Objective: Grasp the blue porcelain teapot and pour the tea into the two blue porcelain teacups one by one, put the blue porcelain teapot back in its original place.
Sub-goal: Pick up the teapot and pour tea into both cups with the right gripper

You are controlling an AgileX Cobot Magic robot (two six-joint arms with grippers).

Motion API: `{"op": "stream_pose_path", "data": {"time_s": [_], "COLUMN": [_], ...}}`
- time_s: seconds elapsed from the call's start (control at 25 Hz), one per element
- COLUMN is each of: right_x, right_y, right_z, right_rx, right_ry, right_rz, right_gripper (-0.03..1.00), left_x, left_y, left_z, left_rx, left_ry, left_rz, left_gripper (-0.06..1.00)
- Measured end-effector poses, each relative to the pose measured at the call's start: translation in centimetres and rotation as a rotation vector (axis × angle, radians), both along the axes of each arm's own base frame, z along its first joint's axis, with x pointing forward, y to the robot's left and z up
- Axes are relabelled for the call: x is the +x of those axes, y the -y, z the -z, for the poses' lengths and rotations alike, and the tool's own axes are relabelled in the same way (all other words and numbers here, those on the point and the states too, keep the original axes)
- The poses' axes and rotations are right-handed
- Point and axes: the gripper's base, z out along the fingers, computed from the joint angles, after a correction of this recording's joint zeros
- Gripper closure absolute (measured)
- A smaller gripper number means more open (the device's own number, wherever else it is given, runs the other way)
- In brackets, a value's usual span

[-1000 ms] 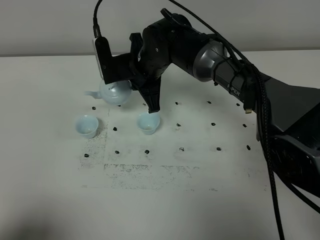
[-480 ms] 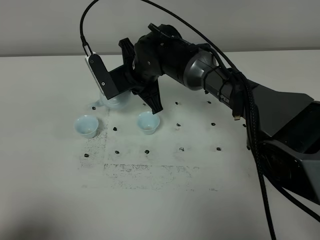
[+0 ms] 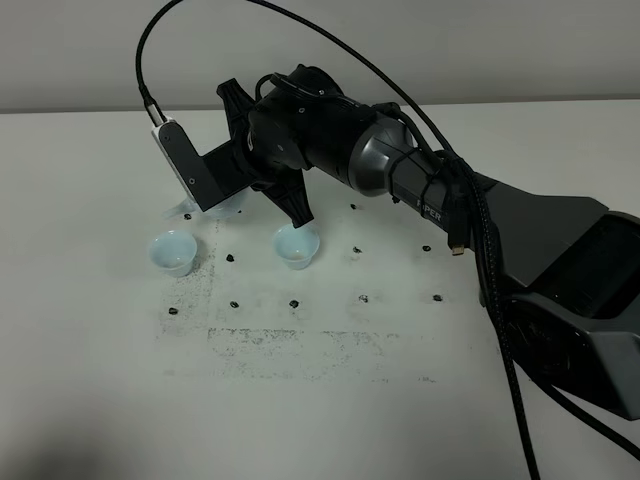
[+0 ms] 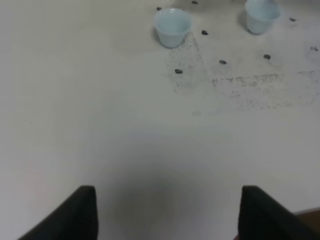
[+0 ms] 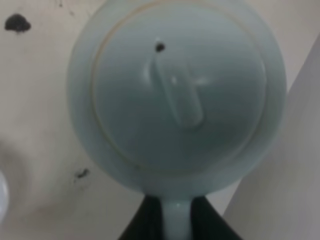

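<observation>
The blue porcelain teapot (image 5: 177, 95) fills the right wrist view from above, lid on, and my right gripper (image 5: 176, 220) is shut on its loop handle. In the high view only slivers of the teapot (image 3: 232, 208) show under the right gripper (image 3: 290, 200), which reaches across to the left, behind and between the two blue porcelain teacups. One teacup (image 3: 172, 252) stands left and the other (image 3: 297, 246) right. The left wrist view shows the same teacups (image 4: 172, 26) (image 4: 261, 15) far ahead of my open, empty left gripper (image 4: 167, 215). No tea shows.
Small black marks dot the white table (image 3: 330, 400) in a grid around the cups, with a scuffed grey patch (image 3: 290, 345) in front of them. The right arm's black cable (image 3: 500, 300) hangs over the right side. A wall edges the table's back.
The right arm has swung left with the teapot, and its wrist has rolled. The teapot now sits lower and further left, mostly hidden behind the gripper. Both cups stay put.
</observation>
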Motion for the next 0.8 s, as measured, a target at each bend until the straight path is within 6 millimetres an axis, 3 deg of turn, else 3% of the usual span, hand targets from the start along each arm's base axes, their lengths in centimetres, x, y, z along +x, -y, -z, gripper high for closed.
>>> {"op": "stream_pose_path", "data": {"time_s": [0.44, 0.8], "right_x": [-0.3, 0.0], "right_y": [-1.1, -0.8], "right_z": [0.7, 0.4], "right_rx": [-0.073, -0.135], "right_ry": [0.069, 0.127], "right_rz": [-0.051, -0.068], "right_gripper": [0.89, 0.89], "left_x": [0.0, 0.0], "left_y": [0.0, 0.0], "left_z": [0.0, 0.0], "left_rx": [0.000, 0.000], "left_ry": [0.000, 0.000], "left_rz": [0.000, 0.000], "left_gripper": [0.34, 0.34]}}
